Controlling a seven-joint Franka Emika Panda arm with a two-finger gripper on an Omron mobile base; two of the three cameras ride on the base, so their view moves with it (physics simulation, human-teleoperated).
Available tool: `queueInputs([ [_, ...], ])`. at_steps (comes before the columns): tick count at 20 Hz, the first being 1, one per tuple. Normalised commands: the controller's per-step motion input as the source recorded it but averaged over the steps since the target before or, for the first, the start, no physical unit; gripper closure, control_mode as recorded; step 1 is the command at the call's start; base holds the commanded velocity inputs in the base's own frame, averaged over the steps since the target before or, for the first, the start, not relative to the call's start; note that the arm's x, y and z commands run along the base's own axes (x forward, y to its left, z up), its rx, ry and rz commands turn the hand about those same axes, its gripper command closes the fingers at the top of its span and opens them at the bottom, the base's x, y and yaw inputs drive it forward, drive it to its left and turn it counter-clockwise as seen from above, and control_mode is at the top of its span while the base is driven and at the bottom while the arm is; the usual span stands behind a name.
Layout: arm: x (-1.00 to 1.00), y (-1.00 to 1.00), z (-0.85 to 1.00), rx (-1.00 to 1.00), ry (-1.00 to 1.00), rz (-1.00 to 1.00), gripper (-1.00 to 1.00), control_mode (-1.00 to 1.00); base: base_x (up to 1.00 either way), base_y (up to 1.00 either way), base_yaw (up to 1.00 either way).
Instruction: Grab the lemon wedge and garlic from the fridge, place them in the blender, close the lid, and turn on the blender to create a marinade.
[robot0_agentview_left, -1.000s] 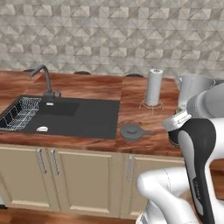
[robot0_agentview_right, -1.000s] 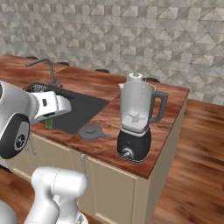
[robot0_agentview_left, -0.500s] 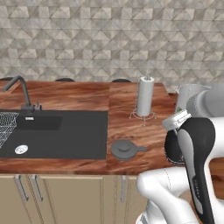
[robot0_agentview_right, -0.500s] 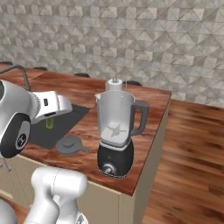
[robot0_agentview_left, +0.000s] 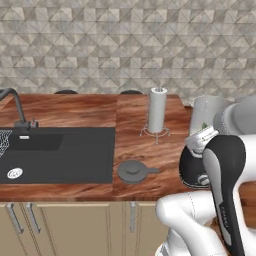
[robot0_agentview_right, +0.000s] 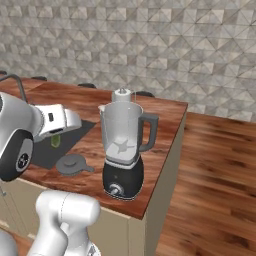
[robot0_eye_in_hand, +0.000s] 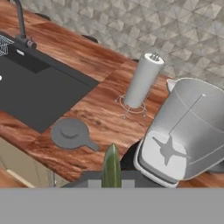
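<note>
One wedge (robot0_eye_in_hand: 111, 165) sits clenched in the hand (robot0_agentview_right: 56, 140); I'd centre it above the open jar (robot0_agentview_right: 121, 131) before letting go.

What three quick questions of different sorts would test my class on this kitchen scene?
1. True or false: the lid sits on the blender.
2. What does the end effector hold? A: garlic. B: the lemon wedge. C: a spoon.
3. In the left base view, which dark fixture is set into the counter just left of the lid?

Key: 1 false, the lid lies flat on the counter; 2 B; 3 the sink.
</note>
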Motion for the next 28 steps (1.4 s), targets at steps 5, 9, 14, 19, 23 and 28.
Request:
queueInputs([
  [5,0.18,-0.53,0.12,0.07,-0.01,-0.1,1.0,-1.0,0.0,0.0,0.0],
  [9,0.13,-0.2,0.3,0.02,-0.07,-0.09,1.0,-1.0,0.0,0.0,0.0],
  [14,0.1,0.0,0.37,0.0,-0.11,-0.06,1.0,-1.0,0.0,0.0,0.0],
  [19,0.31,-0.09,0.21,0.0,0.0,-0.07,1.0,-1.0,0.0,0.0,0.0],
  [23,0.41,-0.38,0.01,0.0,0.06,-0.09,1.0,-1.0,0.0,0.0,0.0],
  [28,0.38,-0.6,0.05,0.0,0.04,-0.07,1.0,-1.0,0.0,0.0,0.0],
])
